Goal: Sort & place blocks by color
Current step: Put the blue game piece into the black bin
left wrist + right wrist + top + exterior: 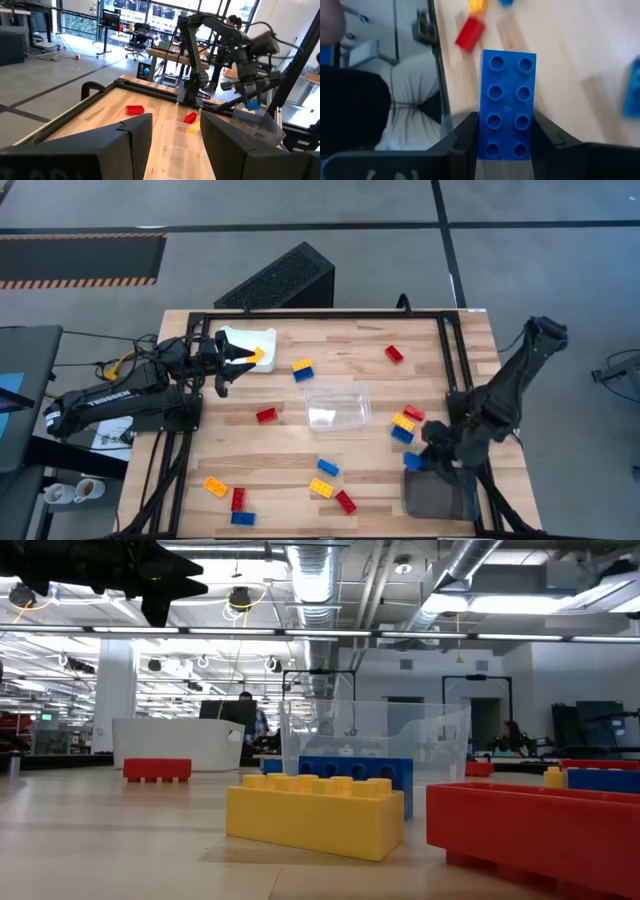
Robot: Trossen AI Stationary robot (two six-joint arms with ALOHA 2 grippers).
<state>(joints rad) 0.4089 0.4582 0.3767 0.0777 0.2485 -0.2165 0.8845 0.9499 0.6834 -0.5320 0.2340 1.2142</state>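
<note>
Red, blue and yellow blocks lie scattered on the wooden table (200,450), among them a red one (394,354), a blue one (327,468) and a yellow one (321,488). Near the table's right front, my right gripper (428,457) is shut on a blue block (507,107), above the edge of a grey container (435,495). My left gripper (244,357) hangs level over the white tray (240,337) at the far left. It is open, with nothing between its fingers (135,135). A yellow block (260,355) lies in that tray by its tips. My right gripper pinches the blue block by its two long sides (482,132) between both fingers (462,135), at one end. The fingers slant down toward the table's near left and lie along the block. The rest of the block juts out past them, studs toward the wrist camera, clear of the table.
A clear container (337,404) stands at mid-table. A black frame (320,317) runs along the far, left and right sides of the table. A cluster of red, yellow and blue blocks (405,423) lies just left of my right gripper. More blocks (238,500) lie at the near left.
</note>
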